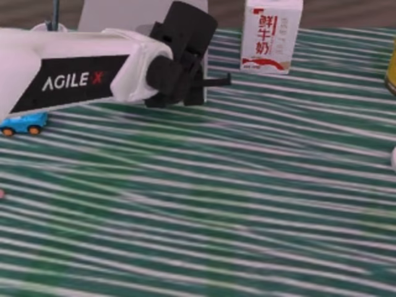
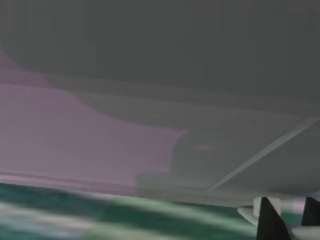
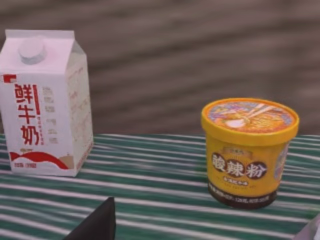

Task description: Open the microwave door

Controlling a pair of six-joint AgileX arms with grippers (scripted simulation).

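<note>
Reaching across the far left of the table, my left arm's black two-finger gripper (image 1: 207, 80) sits against the small light-grey box microwave (image 1: 114, 13), most of which hides behind the white arm. Whether its fingers are spread or pressed together, I cannot tell. The left wrist view sits very close: the flat grey microwave door (image 2: 240, 150) fills much of it, a lit patch of the same surface looks pale purple, and two dark fingertips (image 2: 267, 220) show at one edge.

The green-and-white striped tablecloth (image 1: 235, 204) covers the table, and its near and middle parts lie open. A small blue toy car (image 1: 23, 123) stands near the left edge, just beside the arm. A white milk carton with red characters (image 1: 271, 34) stands at the far edge, right of the gripper and apart from it.

Only the right wrist view shows fully the yellow round instant-noodle cup (image 3: 249, 150), near the carton, with a blurred brown wall behind.
</note>
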